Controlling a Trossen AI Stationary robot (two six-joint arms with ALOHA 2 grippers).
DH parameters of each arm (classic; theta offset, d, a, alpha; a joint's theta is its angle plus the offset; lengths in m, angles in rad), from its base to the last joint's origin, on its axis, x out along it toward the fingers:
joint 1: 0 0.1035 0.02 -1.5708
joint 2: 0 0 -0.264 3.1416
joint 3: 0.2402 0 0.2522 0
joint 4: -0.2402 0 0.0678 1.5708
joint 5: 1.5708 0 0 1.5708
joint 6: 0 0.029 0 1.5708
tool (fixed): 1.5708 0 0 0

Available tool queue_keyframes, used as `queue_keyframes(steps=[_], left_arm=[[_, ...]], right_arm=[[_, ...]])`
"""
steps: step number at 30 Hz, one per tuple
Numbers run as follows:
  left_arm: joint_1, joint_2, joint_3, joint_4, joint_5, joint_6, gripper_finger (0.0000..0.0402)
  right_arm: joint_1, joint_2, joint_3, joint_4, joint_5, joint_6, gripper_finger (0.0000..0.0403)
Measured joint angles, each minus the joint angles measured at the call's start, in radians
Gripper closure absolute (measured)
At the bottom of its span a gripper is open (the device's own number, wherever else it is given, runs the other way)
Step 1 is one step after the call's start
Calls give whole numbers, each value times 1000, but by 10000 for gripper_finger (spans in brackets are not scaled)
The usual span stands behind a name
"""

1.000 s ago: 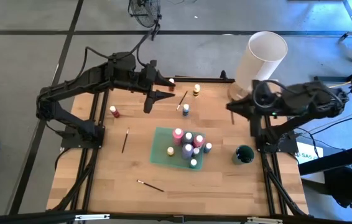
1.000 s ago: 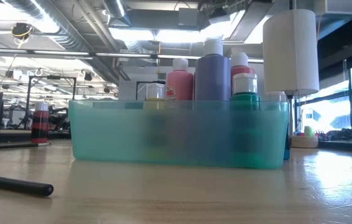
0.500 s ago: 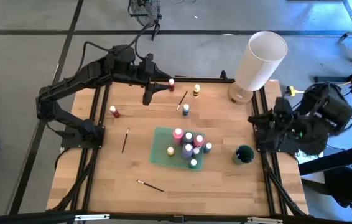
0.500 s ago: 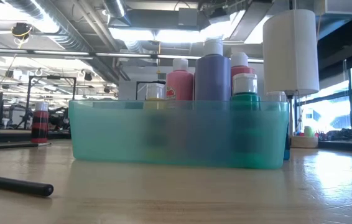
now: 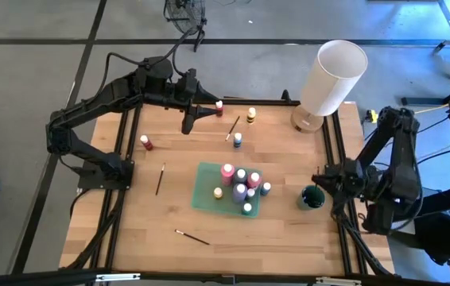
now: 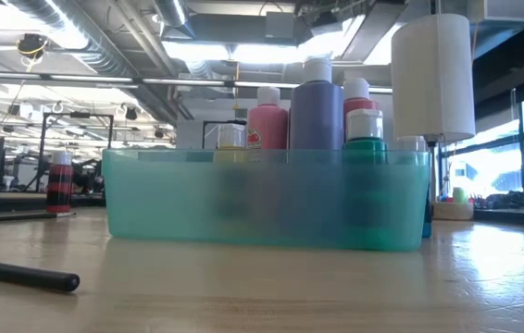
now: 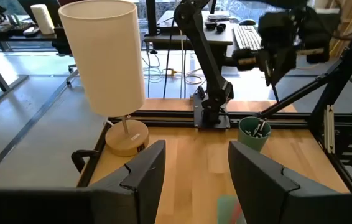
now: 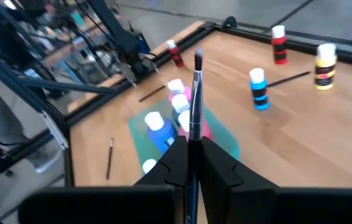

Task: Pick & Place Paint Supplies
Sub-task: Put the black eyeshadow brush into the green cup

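Room: open workshop floor with ceiling ducts and strip lights seen beyond the table in the low view.
Table: light wooden top in a black frame, both arms mounted at its sides.
White cylinder: tall lamp-like shade on a round wooden base at the far right corner.
Green tray: translucent teal, near the table's middle; holds a cluster of upright bottles, among them a pink bottle and a purple bottle.
Dark green cup: stands near the right edge, right of the tray, apart from it.
Loose bottles: red bottle near the left edge; blue bottle and yellow bottle toward the far edge; another red bottle at the far edge, just beside the left fingers.
Loose brushes: one brush left of the tray, one near the front edge, one beside the blue bottle.
Left gripper: held over the far edge of the table; fingers parted, nothing between them.
Right gripper: at the right edge, just above the cup; fingers closed together on a thin dark-handled held brush, clamped low on the handle, metal ferrule and dark bristle tip projecting forward past the fingertips.
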Motion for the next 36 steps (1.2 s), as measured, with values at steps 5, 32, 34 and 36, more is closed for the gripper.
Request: queue_keyframes(steps=[5,32,34,36], left_arm=[[0,0,0,9,0,0,231],[-70,1,0,46,-11,-14,231],[-70,1,0,46,-11,-27,231],[-70,1,0,46,-11,-27,231]], right_arm=[[41,24,-105,45,47,92,382],[40,41,-364,45,-204,381,368],[33,41,-364,45,-243,393,362],[32,41,-364,47,-264,395,361]])
